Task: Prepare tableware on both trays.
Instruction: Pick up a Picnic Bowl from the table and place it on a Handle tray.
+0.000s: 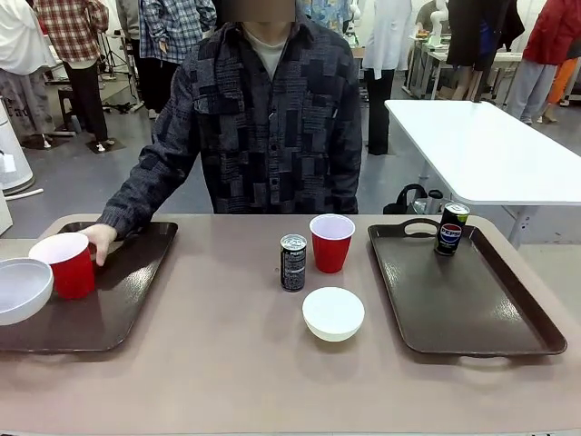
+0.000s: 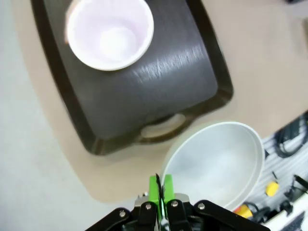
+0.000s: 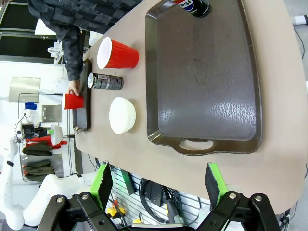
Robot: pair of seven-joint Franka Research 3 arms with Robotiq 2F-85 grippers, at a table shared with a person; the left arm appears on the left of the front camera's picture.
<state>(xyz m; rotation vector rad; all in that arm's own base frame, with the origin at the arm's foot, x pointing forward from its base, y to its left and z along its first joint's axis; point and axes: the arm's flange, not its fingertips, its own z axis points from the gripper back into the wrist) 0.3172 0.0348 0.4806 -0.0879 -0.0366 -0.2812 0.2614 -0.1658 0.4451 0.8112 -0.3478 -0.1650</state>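
At the table point(image 1: 227, 363) edge, beside the left tray point(image 1: 127, 300)'s end handle, a white bowl point(image 2: 216, 163) hangs pinched by its rim in the left gripper point(image 2: 160, 190)'s jaws. The right gripper point(image 3: 159, 185)'s jaws are spread, empty. That thin pinch, seen from the left wrist, could slip. The front view adds a person's hand point(image 1: 98, 241) on the red cup point(image 1: 65, 265).

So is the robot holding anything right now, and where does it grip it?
Yes. Its left hand is shut on the rim of a small white bowl, pinching the edge between its green pads. Its right hand is open and holds nothing.
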